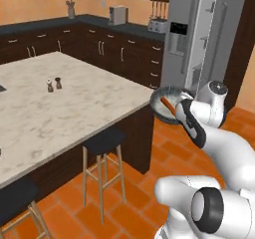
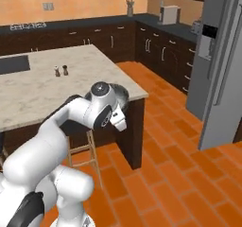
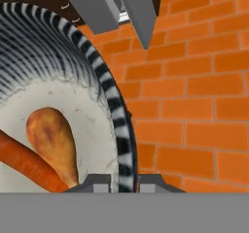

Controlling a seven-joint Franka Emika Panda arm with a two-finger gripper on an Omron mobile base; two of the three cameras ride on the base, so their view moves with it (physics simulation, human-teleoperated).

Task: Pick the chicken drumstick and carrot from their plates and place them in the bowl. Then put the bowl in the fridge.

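The pincer [image 3: 122, 184] is clamped on the rim of the bowl [image 3: 58, 62], one dark finger [image 3: 95, 182] inside the rim and the other outside it, at six o'clock in the hand view. The bowl is carried in the air over the orange brick floor [image 3: 194, 96], clear of the table [image 1: 50, 113]. Inside it, on the pale bottom, the chicken drumstick [image 3: 52, 140] lies at about seven o'clock with its fat end uppermost, and the carrot [image 3: 24, 164] lies touching it on the eight o'clock side, running slantwise toward the fingers. In the left base view the bowl [image 1: 167, 99] hangs just off the table's corner, at three o'clock from the picture's middle, with the carrot [image 1: 168, 106] showing orange inside. The fridge [image 1: 204, 39] stands beyond it at about one o'clock, one of its doors open. Two small shakers [image 1: 54, 84] stand together on the table, well apart from the bowl.
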